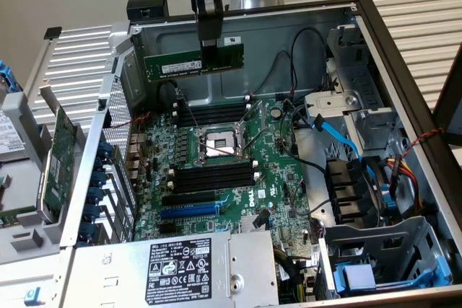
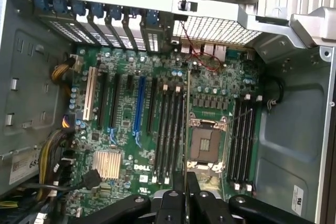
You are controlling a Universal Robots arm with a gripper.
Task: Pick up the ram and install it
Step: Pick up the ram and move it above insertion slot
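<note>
The ram is a long green stick with a white label. It hangs level above the open computer case, near its back wall. My gripper is shut on the ram's top edge, right of its middle. In the wrist view the ram shows edge-on as a thin line running out from my gripper. It lies over the motherboard, between a bank of black memory slots and the CPU socket. The two slot banks flank the socket well below the stick.
A larger green expansion card stands outside the case at the exterior view's left. The power supply fills the near edge. A blue cable, fan and drive cage crowd the right side. Black wires cross near the socket.
</note>
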